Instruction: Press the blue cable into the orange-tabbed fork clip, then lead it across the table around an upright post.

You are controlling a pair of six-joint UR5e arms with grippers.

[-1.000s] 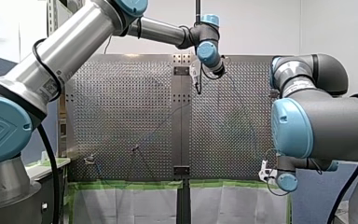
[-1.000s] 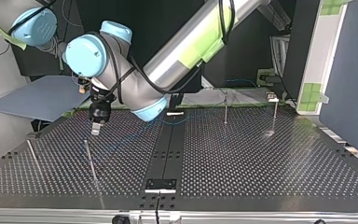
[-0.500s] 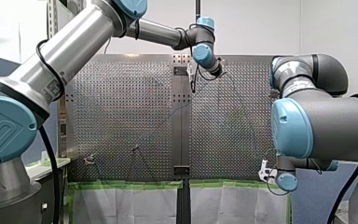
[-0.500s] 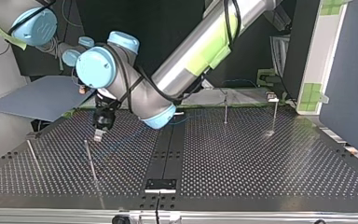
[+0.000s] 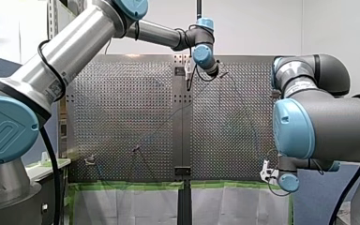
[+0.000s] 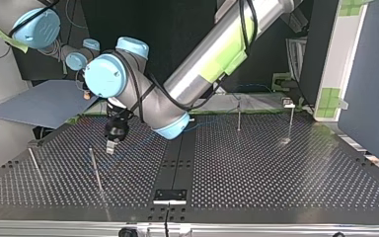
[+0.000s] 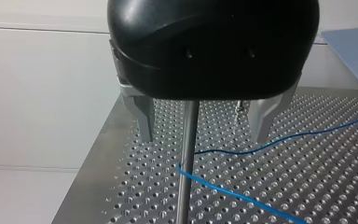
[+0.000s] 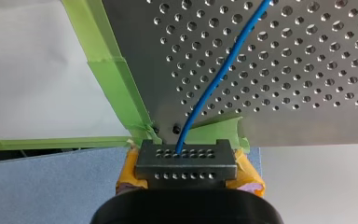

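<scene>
In the left wrist view my left gripper [image 7: 203, 137] is open, and its metal fingers [image 7: 143, 119] hold nothing. An upright post [image 7: 186, 158] shows in line between them, with the blue cable [image 7: 242, 196] bent around its foot on the perforated table. In the top view my left gripper [image 6: 110, 146] hangs just beyond that post [image 6: 94, 168], apart from it. My right gripper [image 8: 186, 163], with yellow pads, is shut on the blue cable [image 8: 214, 84] at the table's taped corner. A small clip [image 5: 90, 160] sits near the front view's lower left.
More upright posts stand on the table [image 6: 276, 173]: one at the top view's left [image 6: 34, 165] and two at its far right [image 6: 238, 116]. A black strip [image 6: 175, 158] runs down the middle. Green tape [image 8: 116, 79] lines the far edge.
My left gripper has moved to the right and nearer the camera in the top view. My right arm has not moved.
</scene>
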